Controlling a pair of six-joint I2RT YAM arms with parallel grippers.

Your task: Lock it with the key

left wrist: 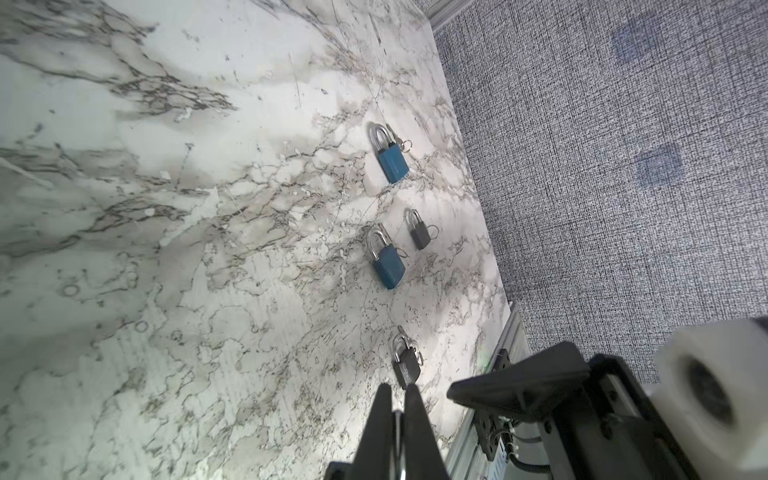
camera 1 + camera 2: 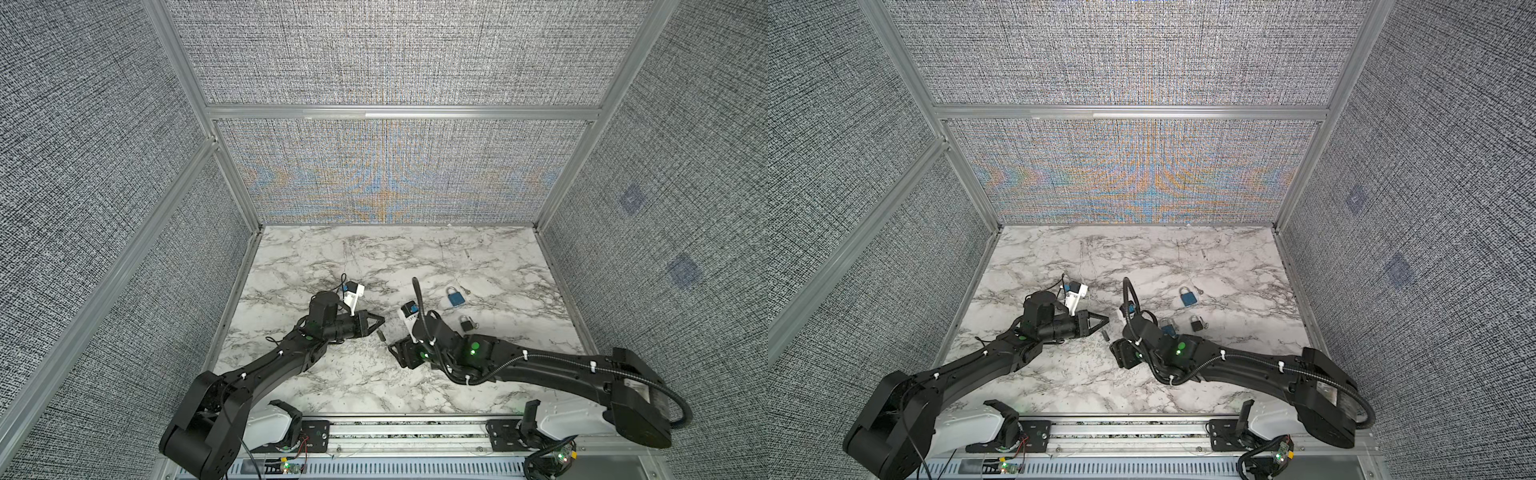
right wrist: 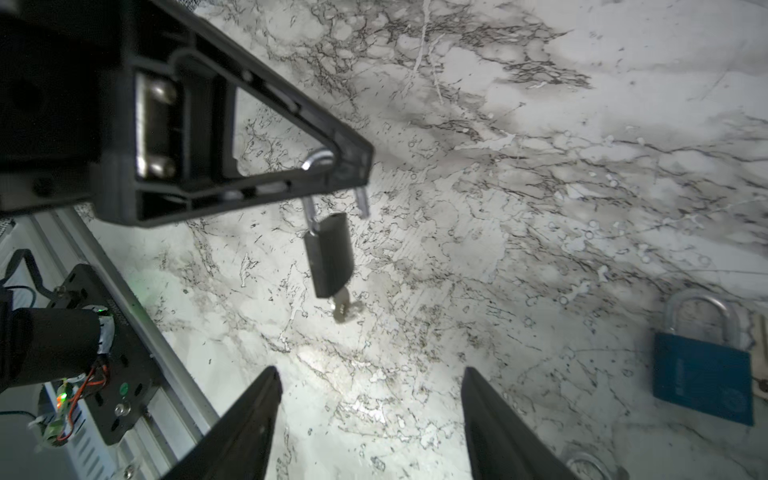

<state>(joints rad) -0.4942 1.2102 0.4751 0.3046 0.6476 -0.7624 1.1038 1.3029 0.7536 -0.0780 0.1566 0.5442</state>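
A small dark padlock (image 3: 330, 257) hangs by its silver shackle (image 3: 318, 158) from my left gripper (image 3: 353, 166), which is shut on the shackle. One shackle leg stands free of the body. The key (image 3: 343, 309) sticks out of the padlock's underside. In both top views the padlock (image 2: 379, 336) (image 2: 1105, 335) shows as a dark sliver under the left gripper (image 2: 381, 320) (image 2: 1107, 319). Silver metal shows between the pinched fingers of the left gripper (image 1: 398, 390). My right gripper (image 3: 371, 374) (image 2: 391, 348) is open and empty, a short way from the key.
Other padlocks lie on the marble table (image 2: 332, 257) to the right: a blue one (image 2: 455, 297) (image 1: 390, 158) with a key beside it, a small dark one (image 2: 467, 324) (image 1: 419, 232), and a blue one (image 2: 1168, 326) (image 1: 388, 266) by the right arm. Another dark padlock (image 1: 405, 365) shows past the left fingertips.
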